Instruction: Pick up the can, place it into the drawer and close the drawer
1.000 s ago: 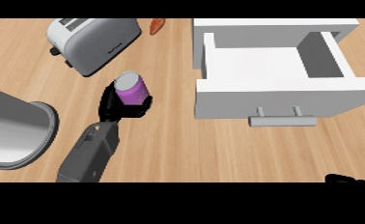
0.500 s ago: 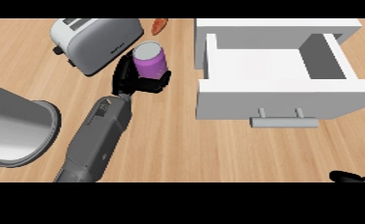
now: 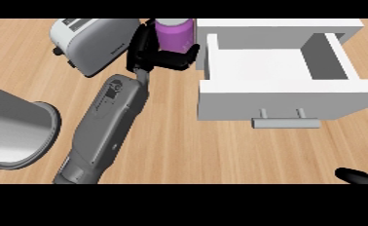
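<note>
Curled round the can with the left hand, may clip the drawer wall at three o'clock, jarring it loose.

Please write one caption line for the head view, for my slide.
Left hand holds the purple can beside the open white drawer.

Surface: light wood, the grain running up and down, filling the view.
Toaster: silver-white, upper left, set at a slant on the surface.
Grey round vessel: left edge, partly cut off.
Light: even, with soft shadows.
</note>
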